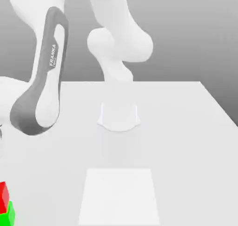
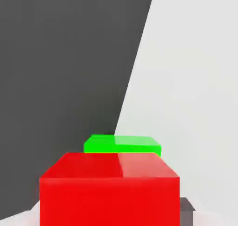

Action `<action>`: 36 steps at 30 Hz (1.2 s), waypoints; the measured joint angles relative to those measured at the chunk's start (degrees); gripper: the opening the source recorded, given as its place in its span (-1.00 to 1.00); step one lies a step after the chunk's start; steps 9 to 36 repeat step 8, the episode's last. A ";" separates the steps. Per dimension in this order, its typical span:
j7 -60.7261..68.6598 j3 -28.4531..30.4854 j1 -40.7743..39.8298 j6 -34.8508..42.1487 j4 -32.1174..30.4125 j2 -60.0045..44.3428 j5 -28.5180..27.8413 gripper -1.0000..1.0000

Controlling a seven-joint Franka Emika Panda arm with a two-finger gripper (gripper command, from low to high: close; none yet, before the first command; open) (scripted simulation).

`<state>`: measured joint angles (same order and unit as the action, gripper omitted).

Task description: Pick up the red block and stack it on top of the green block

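**Red block sits on the green block at the desk's corner**

Exterior view: the red block (image 1: 3, 197) is a small bright red cube with plain glossy faces, cut off by the picture's left edge. It rests on top of the green block (image 1: 8, 214), a bright green cube of like size, near the lower left corner of the white desk (image 1: 186, 141). The white arm (image 1: 39, 104) leans toward that side. A paler square patch (image 1: 120, 197) lies on the desk, well apart from the blocks.

Hand view: the red block (image 2: 109, 192) looms close, its top face glossy. The green block (image 2: 123, 144) shows just beyond it. I cannot tell whether the gripper is apart or together.
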<state>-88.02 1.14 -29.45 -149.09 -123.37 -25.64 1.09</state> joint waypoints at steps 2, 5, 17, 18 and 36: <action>0.00 0.00 0.00 0.00 0.00 0.00 0.00 1.00; -0.02 0.05 0.00 0.07 0.07 -0.06 -0.05 1.00; -0.18 0.15 0.05 4.81 -0.18 4.95 -0.30 1.00; -0.18 0.15 0.05 4.81 -0.18 4.95 -0.30 1.00; -0.18 0.15 0.05 4.81 -0.18 4.95 -0.30 1.00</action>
